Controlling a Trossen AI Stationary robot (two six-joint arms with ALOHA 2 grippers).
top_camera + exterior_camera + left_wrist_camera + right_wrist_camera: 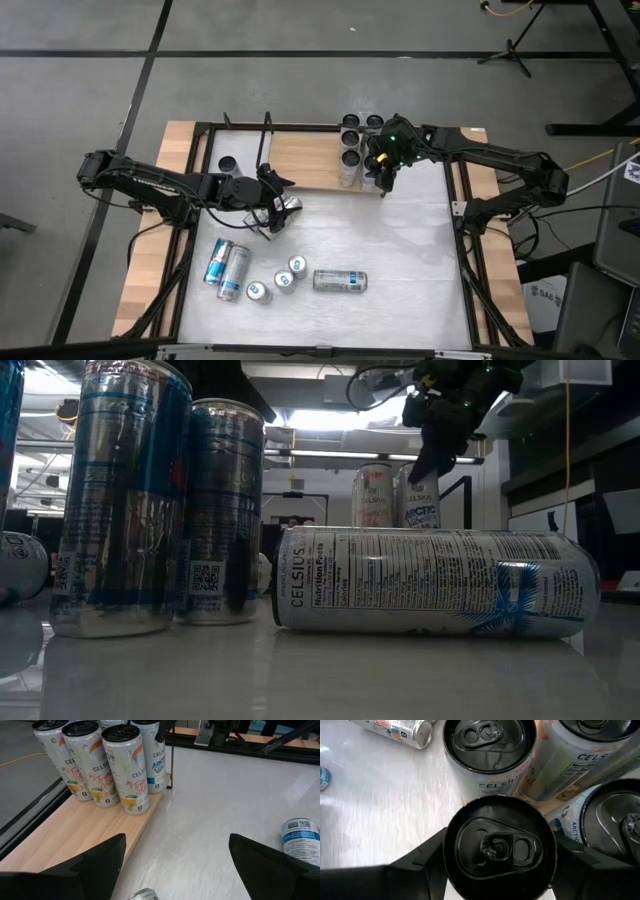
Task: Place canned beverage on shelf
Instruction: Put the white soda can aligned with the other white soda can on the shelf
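Watching the left side first, I see the left gripper (272,207) hanging spread wide and empty over a can lying on its side (291,203), just near of the shelf (300,160). If I close off-centre there, that round body is likely to roll away across the white table (400,260). Nearer to me, 6 loose cans (258,291) wait on the table, 3 lying and 3 upright, well apart from both arms.

At the shelf's right end, several upright cans (125,765) stand packed together on the wooden board. The right gripper (384,168) is clamped around the black-topped can (499,847), a finger on either side, and that can stands at the near right corner of the board, close against its neighbours.

My worry is here: the fingers have little room, so opening or pulling back crooked could nudge a neighbour over. The held can also sits near the board's edge, so a sideways drag could tip it off.
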